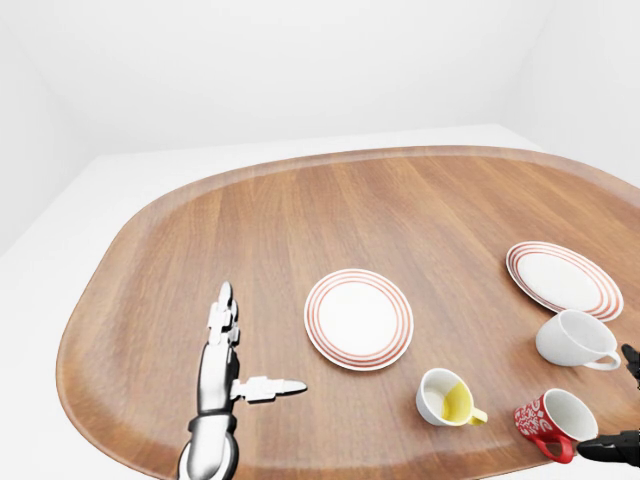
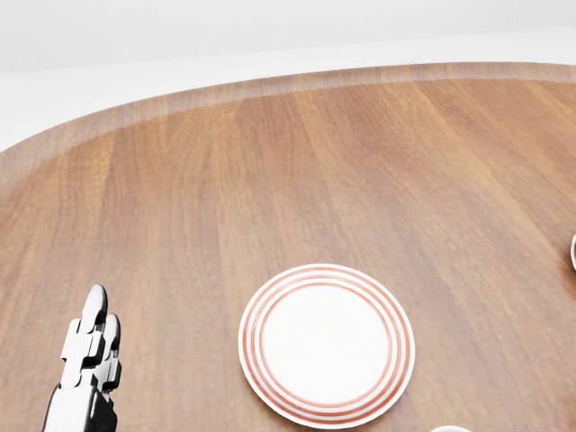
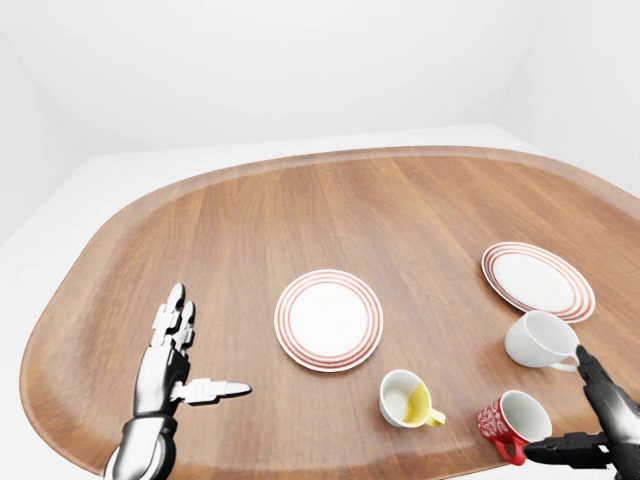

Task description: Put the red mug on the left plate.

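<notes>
The red mug (image 3: 510, 422) with white patterns stands upright on the wooden table at the lower right of the right-eye view. The left plate (image 3: 329, 318), white with red rings, sits near the table's middle; it also shows in the head view (image 2: 326, 344). My right hand (image 3: 590, 412) is dark, at the lower right edge, with open fingers (image 3: 592, 374) standing just right of the red mug, thumb by its handle. My left hand (image 3: 180, 360) is silver, open and empty, flat over the table left of the left plate.
A second red-ringed plate (image 3: 537, 280) lies at the right. A white mug (image 3: 539, 341) stands upright below it. A white mug with yellow inside (image 3: 406, 398) stands left of the red mug. The table (image 3: 250, 230) is a large wooden oval.
</notes>
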Controlling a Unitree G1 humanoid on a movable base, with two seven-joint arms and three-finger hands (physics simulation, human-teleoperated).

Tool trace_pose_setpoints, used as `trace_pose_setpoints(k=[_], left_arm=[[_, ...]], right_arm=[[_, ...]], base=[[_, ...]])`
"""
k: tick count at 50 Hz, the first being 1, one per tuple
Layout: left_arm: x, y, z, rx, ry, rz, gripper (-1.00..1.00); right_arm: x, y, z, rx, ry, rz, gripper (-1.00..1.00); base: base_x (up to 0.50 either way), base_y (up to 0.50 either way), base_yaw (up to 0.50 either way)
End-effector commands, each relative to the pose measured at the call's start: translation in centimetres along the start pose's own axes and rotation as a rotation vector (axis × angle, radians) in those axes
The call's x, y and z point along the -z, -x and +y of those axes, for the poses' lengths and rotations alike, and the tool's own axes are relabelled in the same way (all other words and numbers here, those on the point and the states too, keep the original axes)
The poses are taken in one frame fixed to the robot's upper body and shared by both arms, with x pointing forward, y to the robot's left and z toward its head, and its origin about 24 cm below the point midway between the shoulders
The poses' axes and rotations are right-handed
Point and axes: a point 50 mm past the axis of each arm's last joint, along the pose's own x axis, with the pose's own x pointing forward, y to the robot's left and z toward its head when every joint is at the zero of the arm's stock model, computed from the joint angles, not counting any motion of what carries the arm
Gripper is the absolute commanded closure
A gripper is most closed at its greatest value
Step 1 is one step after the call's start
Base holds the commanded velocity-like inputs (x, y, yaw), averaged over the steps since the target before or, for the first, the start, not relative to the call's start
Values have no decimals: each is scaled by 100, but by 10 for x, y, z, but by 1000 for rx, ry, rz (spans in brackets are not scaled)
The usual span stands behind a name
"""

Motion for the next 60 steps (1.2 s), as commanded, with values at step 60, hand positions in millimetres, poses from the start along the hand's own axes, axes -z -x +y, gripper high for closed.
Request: trace_pose_setpoints(k=[60], left_arm=[[-1, -3, -2, 6, -4, -8, -100]], right_arm=[[24, -42, 49, -180, -109, 105, -100]], base=[[0, 0, 0]])
